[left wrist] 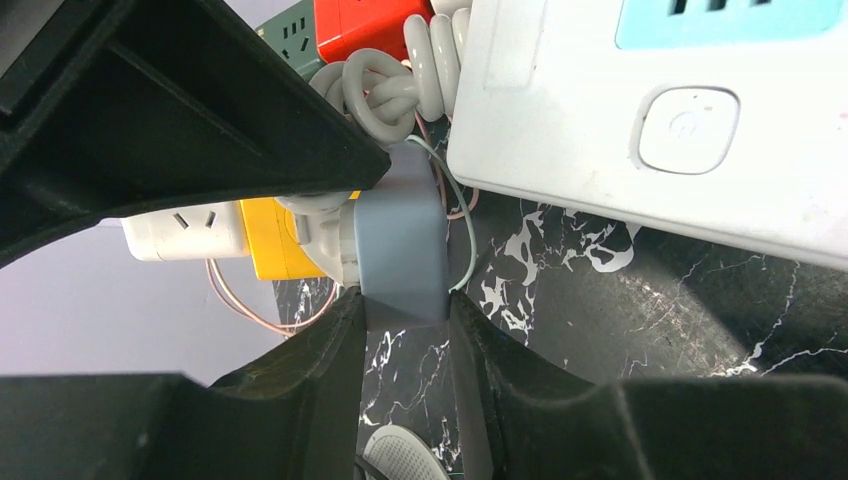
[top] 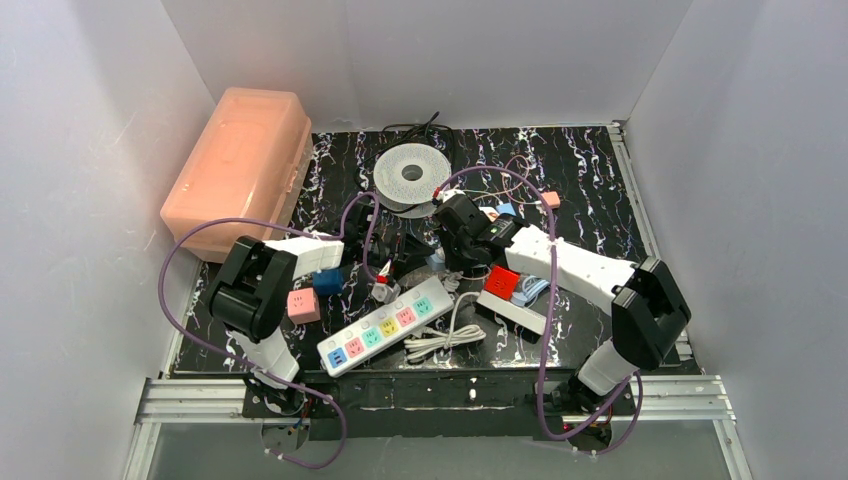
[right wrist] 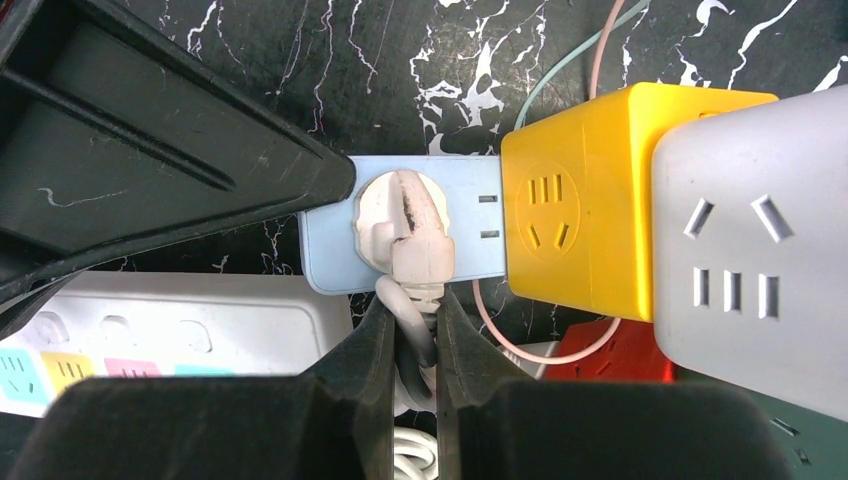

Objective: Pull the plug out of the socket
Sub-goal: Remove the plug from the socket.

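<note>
A white plug [right wrist: 405, 225] sits pushed into a light blue socket [right wrist: 475, 240]. My right gripper [right wrist: 412, 300] is shut on the plug's neck, where its white cable leaves it. In the left wrist view the socket is a blue-grey block [left wrist: 400, 240], and my left gripper [left wrist: 405, 300] is shut on its end, with the plug [left wrist: 325, 235] showing on its left side. Seen from above, both grippers meet mid-table, left [top: 392, 252] and right [top: 452, 240]; the arms hide the plug and socket there.
A yellow cube socket [right wrist: 590, 200] presses against the blue socket, and a pale grey one [right wrist: 750, 250] stands beyond the yellow cube. A white power strip [top: 385, 325] with coloured outlets and a coiled cable [top: 445, 335] lie in front. A red cube [top: 502, 282], a white spool [top: 410, 175] and an orange box [top: 240, 170] stand around.
</note>
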Controlling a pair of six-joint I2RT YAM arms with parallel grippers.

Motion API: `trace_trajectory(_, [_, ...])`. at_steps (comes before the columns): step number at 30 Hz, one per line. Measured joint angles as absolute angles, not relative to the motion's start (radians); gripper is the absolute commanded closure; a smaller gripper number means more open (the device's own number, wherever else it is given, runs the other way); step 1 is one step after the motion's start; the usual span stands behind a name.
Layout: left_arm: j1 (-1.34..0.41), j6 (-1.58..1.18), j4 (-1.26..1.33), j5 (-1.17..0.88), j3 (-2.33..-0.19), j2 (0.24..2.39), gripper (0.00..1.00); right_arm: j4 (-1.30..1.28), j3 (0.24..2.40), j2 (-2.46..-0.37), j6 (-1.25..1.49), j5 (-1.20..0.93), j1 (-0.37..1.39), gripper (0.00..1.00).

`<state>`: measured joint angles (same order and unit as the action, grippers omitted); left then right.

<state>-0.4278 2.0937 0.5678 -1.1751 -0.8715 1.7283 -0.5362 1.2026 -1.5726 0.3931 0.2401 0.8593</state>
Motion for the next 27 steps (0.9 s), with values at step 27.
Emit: trace_trajectory(27, [-0.452,2.102,0.508,-1.116,-0.908,1.885,1.0,-0.47,1.217,-1.46,0.349,0.337,0.826,0.99])
